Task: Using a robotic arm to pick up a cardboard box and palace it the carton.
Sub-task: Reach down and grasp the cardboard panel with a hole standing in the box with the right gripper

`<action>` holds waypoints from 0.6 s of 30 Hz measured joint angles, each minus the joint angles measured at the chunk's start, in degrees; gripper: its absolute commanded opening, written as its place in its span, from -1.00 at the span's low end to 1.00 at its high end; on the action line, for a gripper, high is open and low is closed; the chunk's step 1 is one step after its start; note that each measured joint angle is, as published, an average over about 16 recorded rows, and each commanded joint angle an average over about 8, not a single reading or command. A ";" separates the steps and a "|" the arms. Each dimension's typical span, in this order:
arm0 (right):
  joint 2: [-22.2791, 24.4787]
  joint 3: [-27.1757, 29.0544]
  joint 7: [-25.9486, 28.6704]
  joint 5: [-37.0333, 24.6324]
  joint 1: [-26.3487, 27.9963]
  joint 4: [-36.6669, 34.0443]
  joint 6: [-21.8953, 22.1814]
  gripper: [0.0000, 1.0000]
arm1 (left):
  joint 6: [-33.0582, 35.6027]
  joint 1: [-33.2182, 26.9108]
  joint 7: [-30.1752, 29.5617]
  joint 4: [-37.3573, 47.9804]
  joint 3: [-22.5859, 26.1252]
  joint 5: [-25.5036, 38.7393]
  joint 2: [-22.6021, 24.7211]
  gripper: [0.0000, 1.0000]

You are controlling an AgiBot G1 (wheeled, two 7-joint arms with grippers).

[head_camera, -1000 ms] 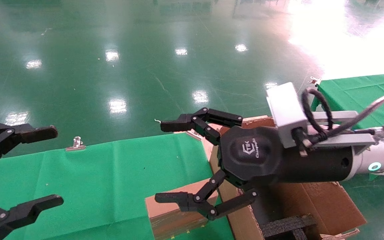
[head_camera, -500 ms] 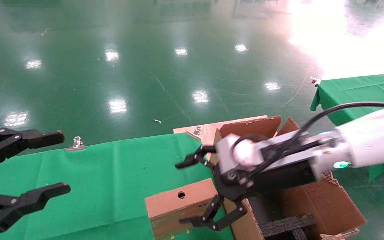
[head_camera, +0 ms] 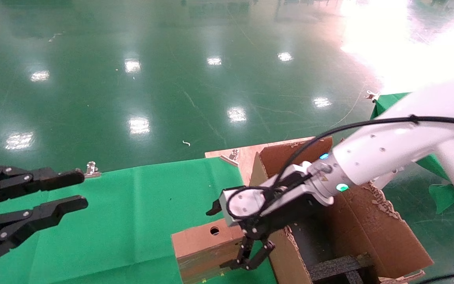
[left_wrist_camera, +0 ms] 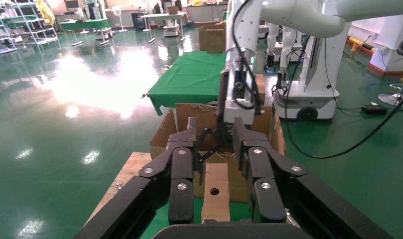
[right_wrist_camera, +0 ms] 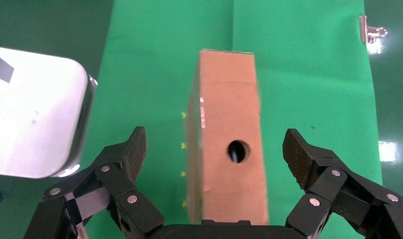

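Since the earlier frame, the right claw (head_camera: 234, 234) has been swung down over the cardboard box (head_camera: 205, 246), and the left claw (head_camera: 81, 189) has been narrowed. The right claw's fingers (right_wrist_camera: 127, 157) are spread wide on either side of the box, with nothing held. The box lies on the green desk (head_camera: 124, 213), just beside the carton (head_camera: 372, 225). The left claw is parked over the desk's left side, part open.

Box (head_camera: 205, 242) on cloth (head_camera: 124, 213), left of carton (head_camera: 372, 232); clip (head_camera: 91, 169) at cloth's far edge.
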 measured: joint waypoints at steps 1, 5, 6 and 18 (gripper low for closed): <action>-0.61 -0.79 -0.36 -0.91 0.63 -0.58 0.02 1.00 | 0.00 0.00 0.00 0.00 0.00 0.00 0.00 -1.00; -2.95 -3.93 -1.62 -4.57 3.10 -2.55 0.04 1.00 | 0.00 0.00 0.00 0.00 0.00 0.00 0.00 -1.00; -3.49 -4.66 -1.90 -5.36 3.65 -2.97 0.05 1.00 | 0.00 0.00 0.00 0.00 0.00 0.00 0.00 -1.00; -7.86 -11.13 -4.61 -10.48 7.90 -6.25 0.21 0.24 | -0.01 0.00 0.00 0.01 0.00 0.00 0.00 0.96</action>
